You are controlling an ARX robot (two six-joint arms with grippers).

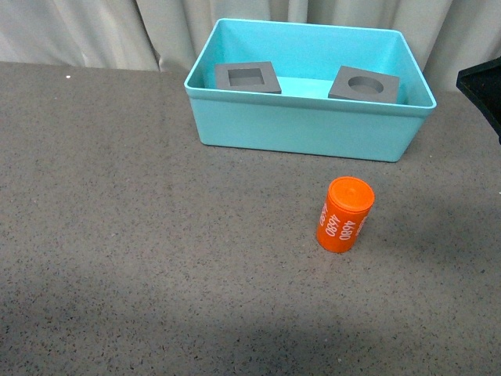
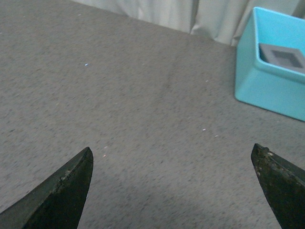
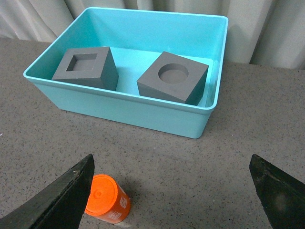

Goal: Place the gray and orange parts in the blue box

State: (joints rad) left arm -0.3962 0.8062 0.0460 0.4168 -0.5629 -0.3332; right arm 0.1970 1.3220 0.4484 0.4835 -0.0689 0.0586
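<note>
The turquoise plastic bin (image 1: 309, 133) stands at the far edge of the bench (image 1: 117, 235), somewhat right of its middle, with a pale curtain (image 1: 78, 31) hanging behind it. Both gray cubes lie inside it. The cube with the square recess (image 1: 247, 77) sits in the bin's left part, recess facing up. The cube with the round recess (image 1: 364, 84) sits in the right part, turned at an angle to the walls and close to the right wall. The two cubes are apart from each other.

The orange cylinder (image 1: 344, 215) is outside the bin. It stands upright on the bare bench, on the near side of the bin's right half and apart from its front wall. White digits run along its side.

The left pincer (image 2: 172, 155) is released, its dark fingers spread wide over bare bench with nothing between them; the bin's left end shows off to one side. The right pincer (image 3: 171, 160) is also released and holds nothing. It faces the bin, and the orange cylinder stands close to one of its fingers (image 3: 71, 191). A black object (image 1: 481, 90) juts in at the bench's right edge.
</note>
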